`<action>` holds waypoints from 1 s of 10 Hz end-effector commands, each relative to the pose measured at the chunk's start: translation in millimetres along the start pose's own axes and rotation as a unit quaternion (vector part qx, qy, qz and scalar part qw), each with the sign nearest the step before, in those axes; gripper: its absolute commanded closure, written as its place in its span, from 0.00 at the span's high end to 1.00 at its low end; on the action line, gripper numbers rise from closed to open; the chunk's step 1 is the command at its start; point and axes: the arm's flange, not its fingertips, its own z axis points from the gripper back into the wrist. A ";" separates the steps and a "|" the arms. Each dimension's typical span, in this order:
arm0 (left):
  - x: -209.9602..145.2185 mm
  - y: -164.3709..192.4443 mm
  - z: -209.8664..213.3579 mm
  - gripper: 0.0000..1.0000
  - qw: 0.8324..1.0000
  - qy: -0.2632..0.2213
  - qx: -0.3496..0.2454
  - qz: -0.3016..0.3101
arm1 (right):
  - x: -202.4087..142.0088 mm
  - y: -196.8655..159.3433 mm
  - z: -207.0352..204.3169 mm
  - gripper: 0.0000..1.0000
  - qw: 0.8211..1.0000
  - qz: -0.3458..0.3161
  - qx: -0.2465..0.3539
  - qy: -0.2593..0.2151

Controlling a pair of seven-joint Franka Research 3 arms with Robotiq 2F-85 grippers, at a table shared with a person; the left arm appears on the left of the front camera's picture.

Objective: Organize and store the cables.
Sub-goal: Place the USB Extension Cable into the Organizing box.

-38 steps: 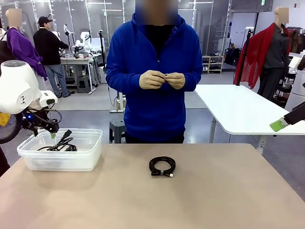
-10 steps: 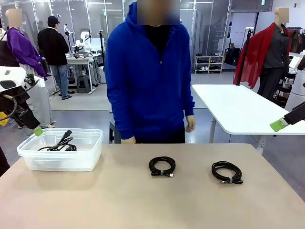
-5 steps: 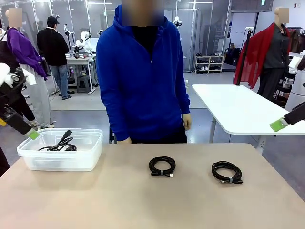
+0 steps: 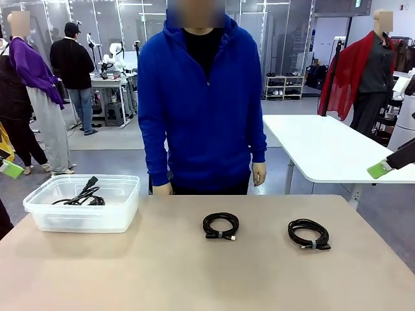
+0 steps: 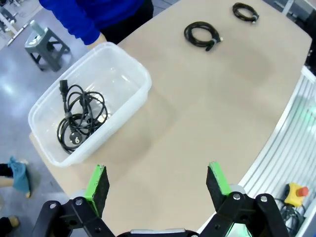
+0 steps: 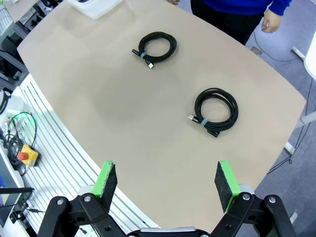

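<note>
Two tied coils of black cable flat on the tan table (image 4: 194,278), well apart: middle coil (image 4: 220,226) near the table's centre, right coil (image 4: 309,234) toward the robot's right. Third cable (image 4: 83,194), thicker and loosely heaped, inside the clear plastic bin (image 4: 84,220) at the table's far left, one plug end sticking up above the rim. Left gripper (image 5: 157,170) released, green pads spread wide, grasping nothing, poised high above the table edge beside the bin. Right gripper (image 6: 165,168) likewise released, pads wide apart and empty, high over the near table edge, both loose coils lying beyond its fingers. Person in a blue jacket (image 4: 204,97) standing at the far side, hands (image 4: 259,173) lowered by the table edge.
</note>
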 end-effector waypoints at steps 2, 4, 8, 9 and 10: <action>2.6 -3.1 -0.8 1.00 1.000 0.011 0.010 -0.004 | 1.3 0.6 2.0 1.00 1.000 -0.007 0.001 0.001; 2.6 -3.1 -0.8 1.00 1.000 0.011 0.010 -0.004 | 1.3 0.6 2.0 1.00 1.000 -0.007 0.001 0.001; 2.6 -3.1 -0.8 1.00 1.000 0.011 0.010 -0.004 | 1.3 0.6 2.0 1.00 1.000 -0.007 0.001 0.001; 2.6 -3.1 -0.8 1.00 1.000 0.011 0.010 -0.004 | 1.3 0.6 2.0 1.00 1.000 -0.007 0.001 0.001; 2.6 -3.1 -0.8 1.00 1.000 0.011 0.010 -0.004 | 1.3 0.6 2.0 1.00 1.000 -0.007 0.001 0.001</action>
